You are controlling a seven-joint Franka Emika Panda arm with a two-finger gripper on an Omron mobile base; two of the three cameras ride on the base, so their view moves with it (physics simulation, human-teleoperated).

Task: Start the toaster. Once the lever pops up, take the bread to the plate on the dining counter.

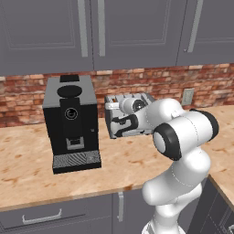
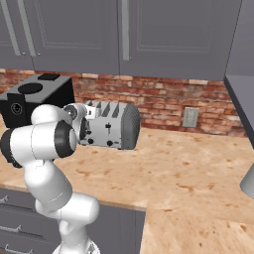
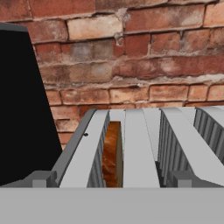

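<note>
The silver-grey toaster [image 1: 112, 106] [image 2: 117, 124] stands on the wall counter against the brick wall, right of the coffee machine. In the hand view I look down along the toaster's top slots [image 3: 141, 148]. The bread [image 3: 112, 153], tan with a brown crust, sits sunk in the left slot. My gripper [image 1: 121, 124] [image 2: 82, 127] [image 3: 111, 179] hangs at the toaster's front end, below its top edge. It is open, its two fingertips [image 3: 42, 178] wide apart, with nothing between them. The plate and the dining counter are out of view.
A tall black coffee machine [image 1: 71, 118] [image 2: 31, 99] stands close to the toaster's left. Grey wall cabinets [image 1: 114, 32] hang above. A wall outlet [image 2: 190, 117] sits to the right. The speckled counter top [image 2: 188, 168] stretches rightward, with a grey object [image 2: 248, 183] at the edge.
</note>
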